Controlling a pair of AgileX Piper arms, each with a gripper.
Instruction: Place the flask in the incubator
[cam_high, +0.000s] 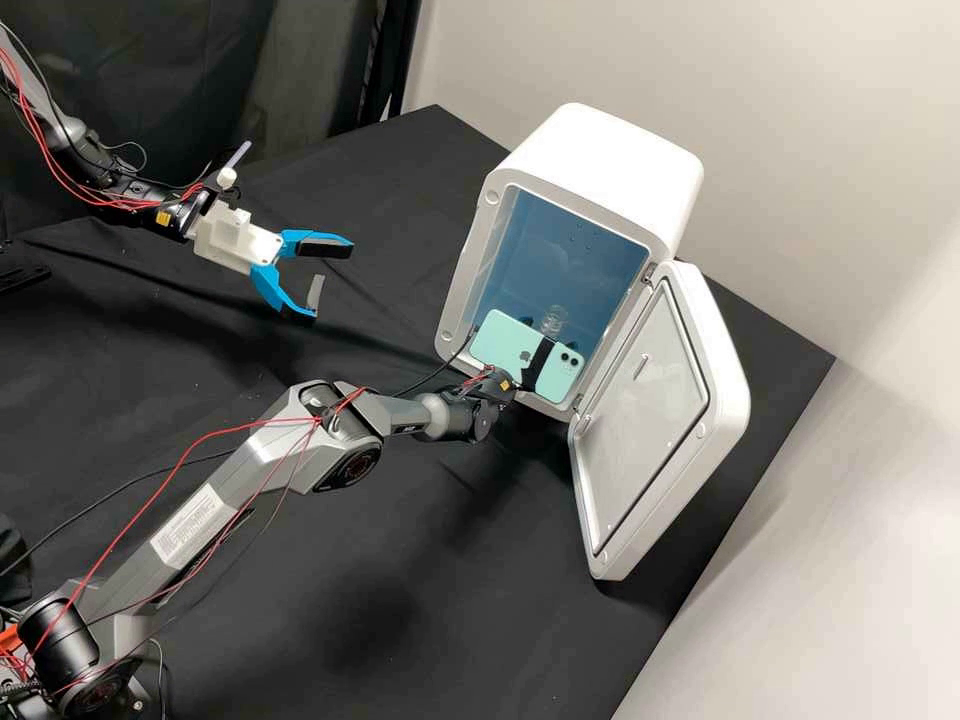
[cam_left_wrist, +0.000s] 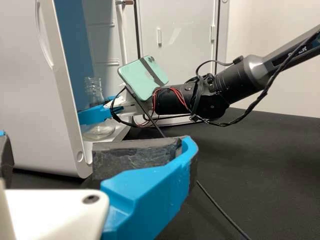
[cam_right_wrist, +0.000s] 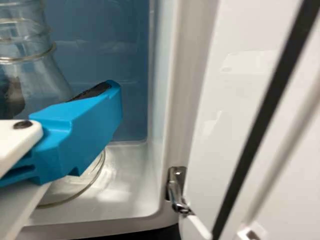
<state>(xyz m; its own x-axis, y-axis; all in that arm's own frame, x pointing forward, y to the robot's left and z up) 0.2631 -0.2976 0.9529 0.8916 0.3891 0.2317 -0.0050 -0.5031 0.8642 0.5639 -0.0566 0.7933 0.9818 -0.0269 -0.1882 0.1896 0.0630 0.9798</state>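
Flask (cam_right_wrist: 30, 65) stands on the incubator (cam_high: 600, 170) floor near its front edge, door (cam_high: 660, 420) swung open. Right gripper (cam_left_wrist: 95, 116) reaches inside, jaws closed on the flask's cone, probably to set it down upright. Left gripper (cam_high: 330, 275) hangs above the bench (cam_high: 400, 580), jaws wide, well apart.

We see the glass flask (cam_left_wrist: 94, 90) standing upright inside the white incubator (cam_left_wrist: 35, 100), the right gripper (cam_left_wrist: 91, 116) at its side, a mint-green phone (cam_left_wrist: 145, 76) strapped on that wrist

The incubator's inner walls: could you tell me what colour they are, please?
The incubator's inner walls are light blue; clearest in the high view.
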